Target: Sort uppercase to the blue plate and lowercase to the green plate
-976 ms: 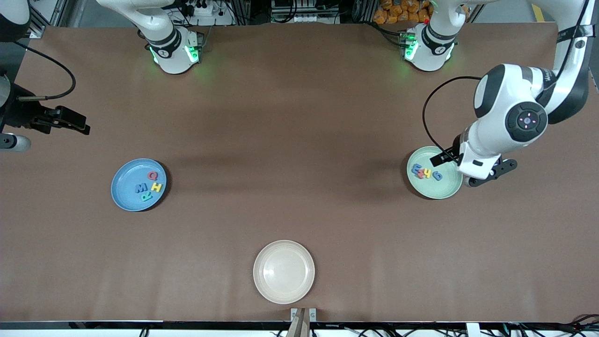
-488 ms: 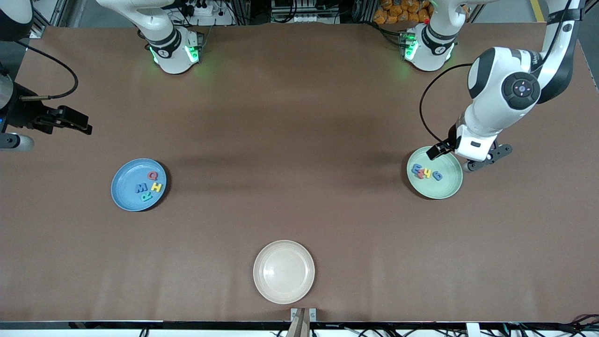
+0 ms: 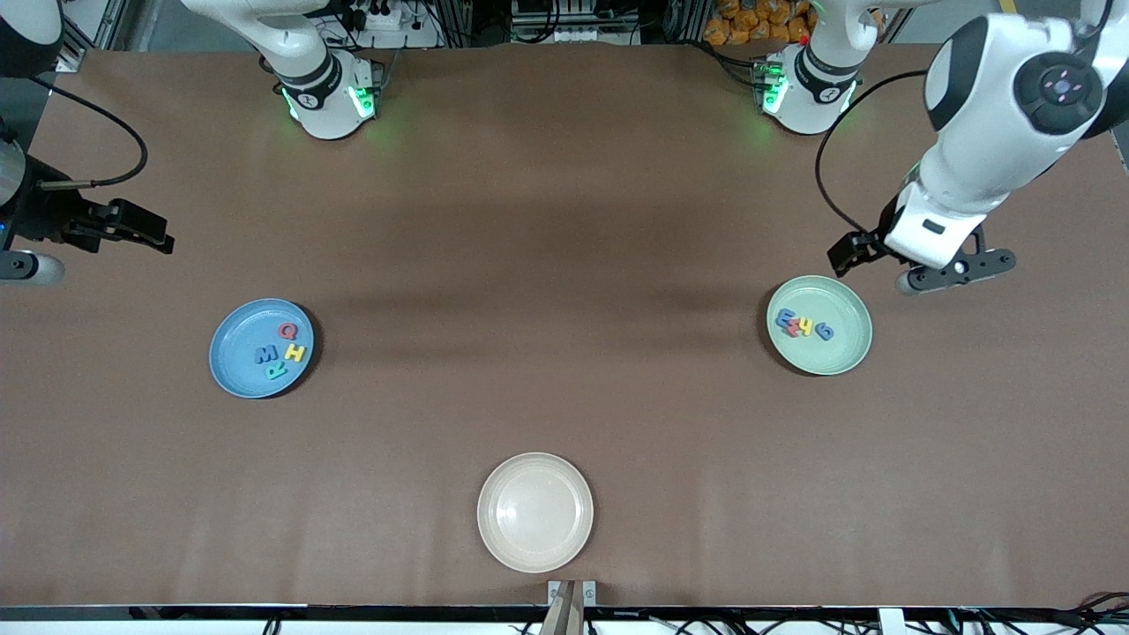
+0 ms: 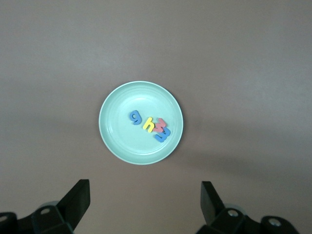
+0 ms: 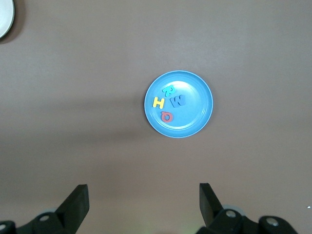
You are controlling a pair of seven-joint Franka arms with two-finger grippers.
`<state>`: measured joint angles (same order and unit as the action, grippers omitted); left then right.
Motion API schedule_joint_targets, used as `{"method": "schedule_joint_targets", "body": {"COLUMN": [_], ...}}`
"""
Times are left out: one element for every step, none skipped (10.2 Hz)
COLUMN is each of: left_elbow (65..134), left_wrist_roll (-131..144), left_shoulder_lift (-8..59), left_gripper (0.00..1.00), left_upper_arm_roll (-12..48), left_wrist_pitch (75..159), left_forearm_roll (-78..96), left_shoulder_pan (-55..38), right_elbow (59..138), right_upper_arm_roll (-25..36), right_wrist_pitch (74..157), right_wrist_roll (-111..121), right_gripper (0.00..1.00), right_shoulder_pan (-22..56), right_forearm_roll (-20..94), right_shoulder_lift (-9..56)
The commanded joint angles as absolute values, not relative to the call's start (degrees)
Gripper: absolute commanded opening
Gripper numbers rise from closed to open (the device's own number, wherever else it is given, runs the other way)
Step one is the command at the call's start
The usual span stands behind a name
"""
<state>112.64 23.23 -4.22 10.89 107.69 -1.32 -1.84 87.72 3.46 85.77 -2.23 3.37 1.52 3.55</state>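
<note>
The blue plate (image 3: 234,353) holds the uppercase letters: red Q (image 3: 287,332), yellow H (image 3: 295,353), blue M (image 3: 266,354), teal R (image 3: 277,370). It also shows in the right wrist view (image 5: 195,117). The green plate (image 3: 838,353) holds the lowercase letters: blue m (image 3: 782,319), red m (image 3: 795,329), yellow h (image 3: 805,327), blue g (image 3: 825,332). It also shows in the left wrist view (image 4: 122,139). My left gripper (image 3: 951,272) (image 4: 144,195) is open and empty, up over bare table beside the green plate. My right gripper (image 3: 26,265) (image 5: 144,192) is open and empty, high at the table's edge.
An empty beige plate (image 3: 534,511) lies near the front camera's edge of the table, midway between the two plates. Its rim shows in a corner of the right wrist view (image 5: 5,17). Brown table surface (image 3: 547,291) lies between the plates.
My left gripper has risen off the green plate and drawn back toward its own end of the table, empty. The right arm has barely moved. The letters lie as before.
</note>
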Motion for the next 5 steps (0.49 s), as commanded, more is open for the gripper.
{"method": "schedule_joint_targets", "body": {"left_elbow": [103.8, 100.8, 98.5, 96.3, 95.4], "left_wrist_roll": [19.1, 16.3, 14.4, 14.1, 13.7], "left_shoulder_lift": [-4.0, -4.0, -4.0, -4.0, -4.1], "left_gripper": [1.00, 1.00, 1.00, 1.00, 1.00], "left_upper_arm_roll": [11.2, 10.8, 10.7, 10.8, 10.7], "left_wrist_pitch": [98.6, 95.4, 92.4, 90.5, 89.0], "left_forearm_roll": [-0.8, -0.8, -0.8, -0.8, -0.8], "left_shoulder_pan": [-1.4, -1.3, -1.3, -1.4, -1.4], "right_elbow": [88.2, 88.2, 88.2, 88.2, 88.2], "right_upper_arm_roll": [3.5, 3.6, 3.6, 3.6, 3.6], "right_wrist_pitch": [86.0, 86.0, 86.0, 86.0, 86.0], "right_wrist_roll": [-3.2, -3.1, -3.0, -3.0, -3.1], "right_gripper": [1.00, 1.00, 1.00, 1.00, 1.00], "right_shoulder_pan": [3.6, 3.5, 3.3, 3.4, 3.5], "right_forearm_roll": [2.1, 2.0, 2.0, 2.1, 2.0], "right_shoulder_lift": [2.6, 2.6, 2.6, 2.6, 2.6]}}
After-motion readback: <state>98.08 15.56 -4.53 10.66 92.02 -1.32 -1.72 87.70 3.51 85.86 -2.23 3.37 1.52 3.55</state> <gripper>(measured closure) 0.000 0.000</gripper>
